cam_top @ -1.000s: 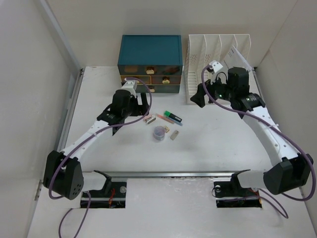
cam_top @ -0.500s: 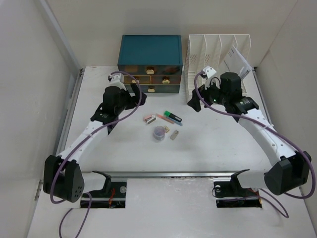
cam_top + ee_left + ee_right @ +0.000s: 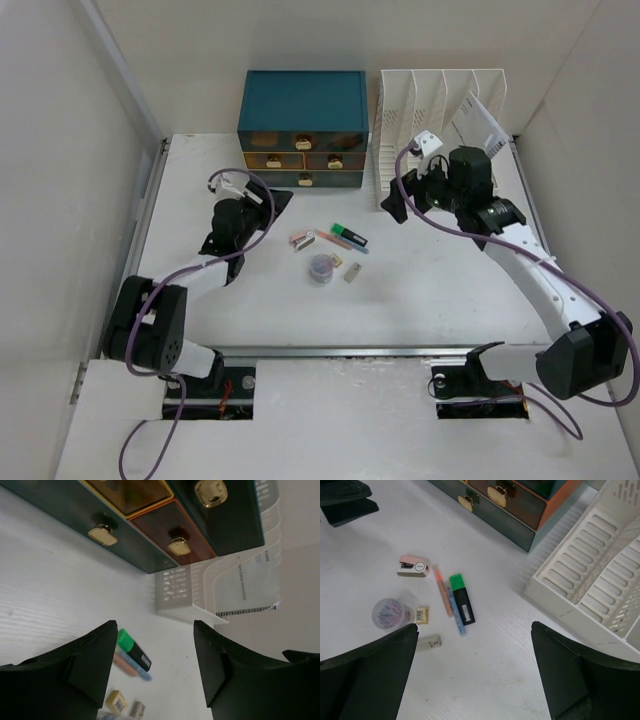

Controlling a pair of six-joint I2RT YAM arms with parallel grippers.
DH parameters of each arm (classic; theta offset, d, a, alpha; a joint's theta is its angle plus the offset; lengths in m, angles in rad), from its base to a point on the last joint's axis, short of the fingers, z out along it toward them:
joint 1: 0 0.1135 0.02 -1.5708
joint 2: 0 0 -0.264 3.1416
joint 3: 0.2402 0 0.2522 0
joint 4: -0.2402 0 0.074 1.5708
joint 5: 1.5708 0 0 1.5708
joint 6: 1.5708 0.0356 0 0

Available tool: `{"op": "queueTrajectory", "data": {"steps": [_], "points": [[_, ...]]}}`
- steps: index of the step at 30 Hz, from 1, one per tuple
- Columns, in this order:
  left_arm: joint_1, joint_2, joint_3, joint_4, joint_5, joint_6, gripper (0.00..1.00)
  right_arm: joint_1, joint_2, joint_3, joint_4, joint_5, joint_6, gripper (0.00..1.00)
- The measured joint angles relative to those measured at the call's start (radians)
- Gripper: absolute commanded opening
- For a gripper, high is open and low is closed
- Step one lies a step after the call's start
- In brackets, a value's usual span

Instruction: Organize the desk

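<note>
Evidently ready to pick, my left fingers (image 3: 90, 665) and right fingers (image 3: 370, 680) hang spread and empty above the table (image 3: 450, 300), which stretches nearward from the teal drawer box (image 3: 303, 110); a green-capped highlighter (image 3: 349, 236) lies in front of that box.

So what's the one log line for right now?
left gripper: open, empty | right gripper: open, empty, by file rack | pink stapler, green highlighter, paper clip jar: loose on desk

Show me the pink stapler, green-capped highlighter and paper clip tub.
Pink stapler (image 3: 413, 566), right wrist view, top.
Green-capped black highlighter (image 3: 464, 608), right wrist view, barrel.
Clear paper-clip tub (image 3: 390, 613), right wrist view, lid.
</note>
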Motion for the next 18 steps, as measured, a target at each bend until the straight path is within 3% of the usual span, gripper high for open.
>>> {"op": "queueTrajectory", "data": {"steps": [9,14,18], "points": [[0.001,0.312,0.008,0.452,0.023,-0.299,0.52,0.002,-0.034,-0.006,0.014,0.0,-0.011,1.0],[0.0,0.538,0.073,0.519,0.027,-0.429,0.49,0.013,-0.074,-0.037,0.037,0.008,-0.011,1.0],[-0.005,0.6,0.14,0.519,0.029,-0.458,0.44,0.013,-0.09,-0.042,0.045,0.014,-0.011,1.0]]}}
